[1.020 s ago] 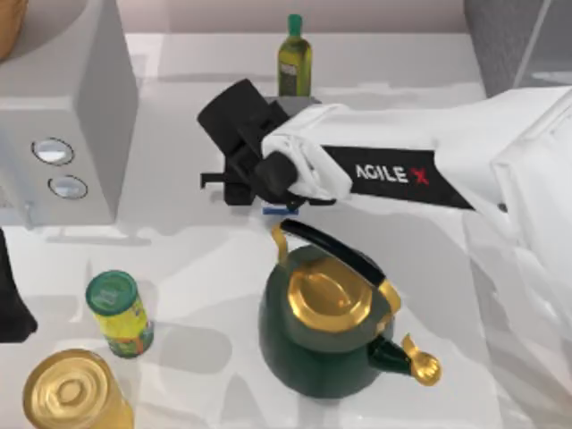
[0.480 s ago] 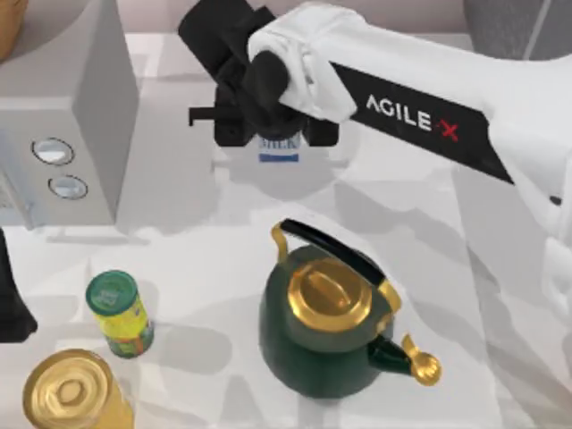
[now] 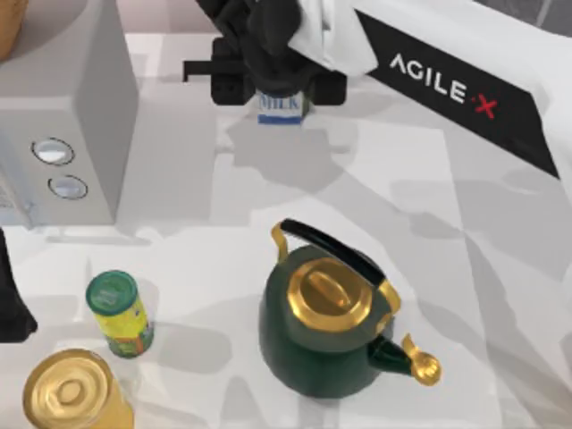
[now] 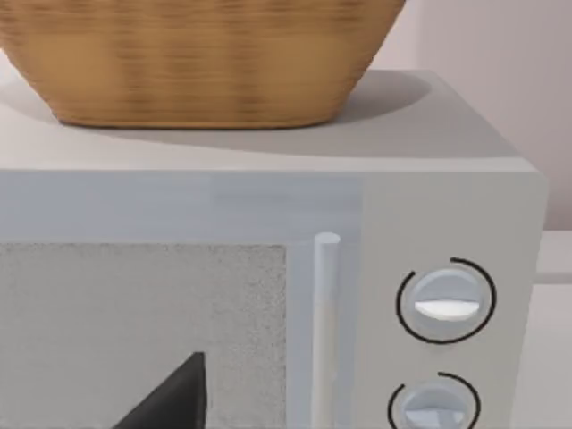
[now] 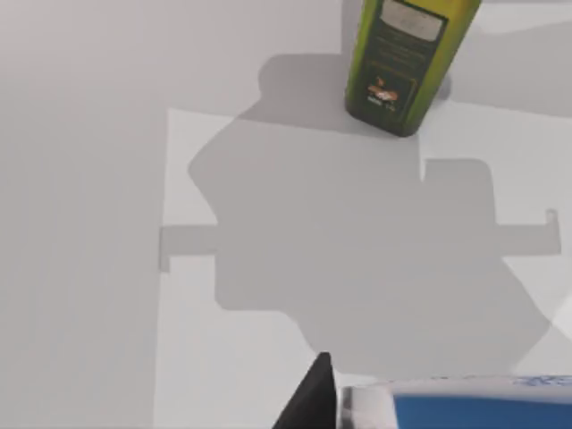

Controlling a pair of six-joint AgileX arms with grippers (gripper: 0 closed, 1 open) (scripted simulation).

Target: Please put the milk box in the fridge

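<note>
The right arm (image 3: 447,85) has a white shell carrying a black panel lettered "AGILE" in white, followed by a red "X". A hard white shell wraps the wrist section. The right gripper (image 3: 268,85) is a matte black, blocky assembly with a thin black side bar.

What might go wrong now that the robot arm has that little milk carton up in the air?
The right gripper holds the milk box by its upper part, high above the table; if the grip is loose, it could slip and drop. The olive oil bottle stands close below the carried box, so a low swing might topple it. The tall kettle also stands nearby and could be clipped by the arm.
</note>
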